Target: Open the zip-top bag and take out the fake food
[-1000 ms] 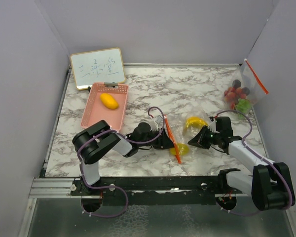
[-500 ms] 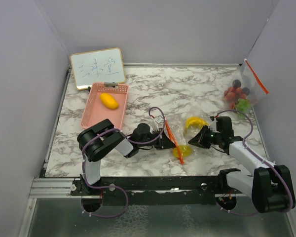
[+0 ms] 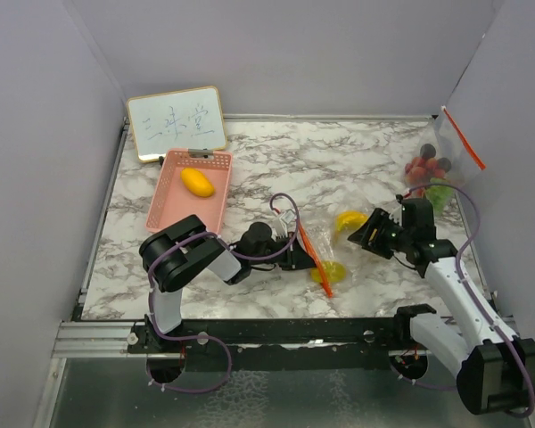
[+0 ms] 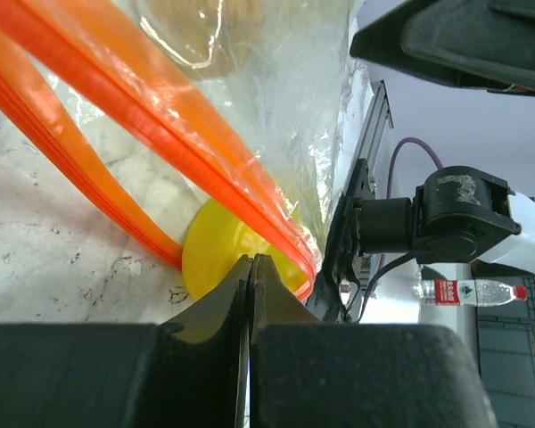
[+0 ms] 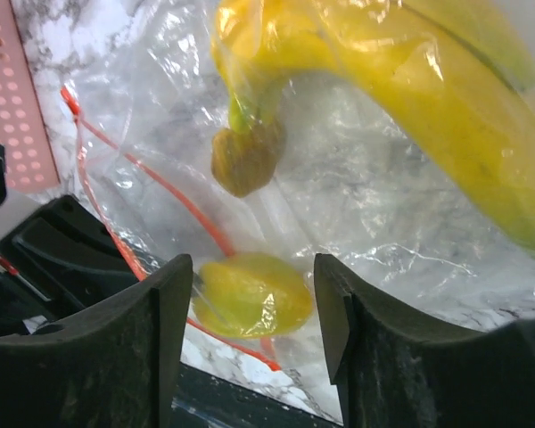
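The clear zip-top bag (image 3: pixel 337 248) lies at the middle front of the marble table, its orange zip strip (image 3: pixel 310 251) standing up on its left side. Inside are fake food pieces: a yellow banana (image 3: pixel 349 219) and a yellow lemon (image 3: pixel 328 270). My left gripper (image 3: pixel 300 256) lies low at the strip, shut on the bag's edge. In the left wrist view its tips (image 4: pixel 251 260) meet just under the strip (image 4: pixel 160 116), in front of the lemon (image 4: pixel 216 259). My right gripper (image 3: pixel 372 234) hangs open above the bag's right side. Its wrist view shows the gripper (image 5: pixel 254 278) open, with the banana (image 5: pixel 428 98) and the lemon (image 5: pixel 254 294) beneath.
A second zip bag (image 3: pixel 453 141) leans on the right wall with red berries (image 3: pixel 423 167) and a green piece (image 3: pixel 439 189). A pink basket (image 3: pixel 165 203) at the left holds an orange-yellow oval (image 3: pixel 196 181). A whiteboard (image 3: pixel 176 120) stands behind it.
My right gripper has opened, let go of the bag and risen back to the right. My left gripper has closed at the orange zip edge.
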Robot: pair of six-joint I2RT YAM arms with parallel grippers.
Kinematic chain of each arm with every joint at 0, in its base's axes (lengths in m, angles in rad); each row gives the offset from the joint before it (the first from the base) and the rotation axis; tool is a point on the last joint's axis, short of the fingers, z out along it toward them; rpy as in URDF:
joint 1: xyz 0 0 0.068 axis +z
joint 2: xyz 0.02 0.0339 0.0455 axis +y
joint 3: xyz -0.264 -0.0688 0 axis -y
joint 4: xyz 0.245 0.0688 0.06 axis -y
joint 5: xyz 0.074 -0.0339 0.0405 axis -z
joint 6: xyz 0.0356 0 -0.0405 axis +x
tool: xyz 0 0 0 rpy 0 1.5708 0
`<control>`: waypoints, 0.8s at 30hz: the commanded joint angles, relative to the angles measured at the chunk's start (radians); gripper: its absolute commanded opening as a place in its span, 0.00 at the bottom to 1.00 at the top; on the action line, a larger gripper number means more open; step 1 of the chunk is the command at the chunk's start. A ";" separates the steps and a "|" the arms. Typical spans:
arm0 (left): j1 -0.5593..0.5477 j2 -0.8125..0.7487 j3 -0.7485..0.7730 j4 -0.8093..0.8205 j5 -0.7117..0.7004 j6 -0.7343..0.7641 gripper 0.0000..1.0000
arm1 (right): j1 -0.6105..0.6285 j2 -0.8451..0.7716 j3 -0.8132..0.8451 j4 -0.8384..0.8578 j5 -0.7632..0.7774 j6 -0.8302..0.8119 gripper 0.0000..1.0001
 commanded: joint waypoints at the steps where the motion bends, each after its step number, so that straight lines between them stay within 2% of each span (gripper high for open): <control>1: 0.002 -0.022 0.029 -0.046 0.004 0.047 0.00 | 0.000 -0.007 -0.010 -0.110 -0.085 -0.040 0.59; 4: 0.002 -0.030 0.039 -0.078 0.002 0.076 0.05 | -0.001 -0.043 -0.047 -0.099 -0.170 -0.035 0.57; 7: 0.002 -0.040 0.041 -0.108 -0.016 0.099 0.11 | -0.001 -0.079 -0.108 -0.030 -0.236 0.018 0.41; 10: 0.001 -0.059 0.041 -0.130 -0.028 0.121 0.24 | -0.001 -0.072 -0.184 0.055 -0.270 0.059 0.24; 13: 0.002 -0.086 0.041 -0.176 -0.040 0.152 0.33 | 0.000 -0.030 -0.232 0.112 -0.296 0.080 0.14; 19: 0.002 -0.131 0.050 -0.267 -0.074 0.204 0.49 | 0.000 0.026 -0.267 0.172 -0.282 0.076 0.09; 24: 0.001 -0.137 0.036 -0.270 -0.077 0.207 0.52 | -0.001 0.085 -0.296 0.268 -0.324 0.097 0.09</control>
